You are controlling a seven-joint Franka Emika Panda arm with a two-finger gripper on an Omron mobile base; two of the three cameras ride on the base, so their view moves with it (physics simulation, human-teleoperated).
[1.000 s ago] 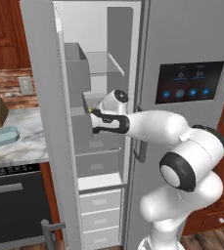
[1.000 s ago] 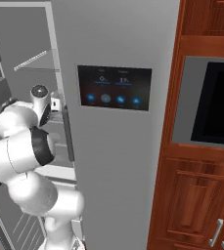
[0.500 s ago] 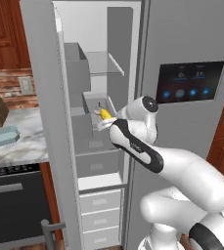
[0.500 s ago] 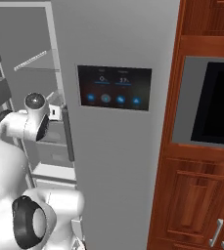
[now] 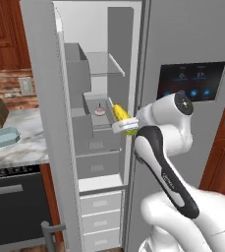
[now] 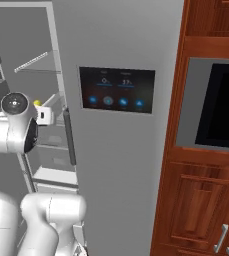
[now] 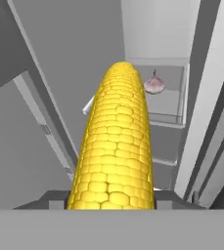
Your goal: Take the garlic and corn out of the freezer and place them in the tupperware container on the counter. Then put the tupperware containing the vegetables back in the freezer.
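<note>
The corn (image 7: pixel 114 141), a bright yellow cob, sits clamped in the pincer (image 5: pixel 123 125), sticking out lengthwise ahead of the jaws. Over the last second the arm has pulled it back off the shelf to the freezer's (image 5: pixel 101 98) open front, so the first pick looks done. The garlic (image 7: pixel 154 84) waits beyond the cob's tip, on the shelf. The freezer's door edge and side wall stand close on either flank. Well off to the pincer's left, past the open door, the pale blue container (image 5: pixel 2 137) rests on the counter (image 5: pixel 20 152), with open room above it.
</note>
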